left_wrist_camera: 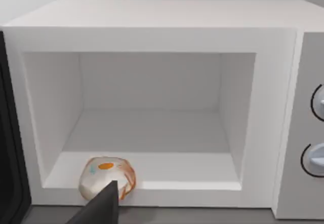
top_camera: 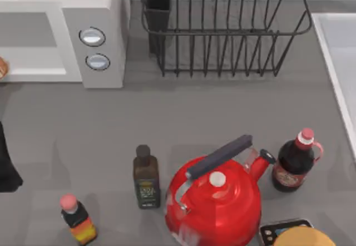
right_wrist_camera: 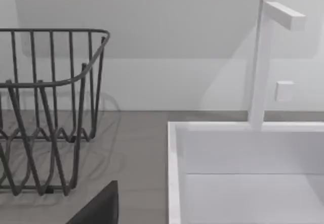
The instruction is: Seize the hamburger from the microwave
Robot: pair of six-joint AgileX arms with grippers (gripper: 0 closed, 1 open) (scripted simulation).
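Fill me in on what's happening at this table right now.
The left arm is working toward the hamburger, which sits at the front edge of the open microwave cavity, toward the door side. The left wrist view looks straight into the cavity, with a dark finger of the left end effector just in front of the bun; nothing is grasped yet. The right arm faces the black wire rack and the white sink, away from the job. The red kettle and bottles stand untouched near the front.
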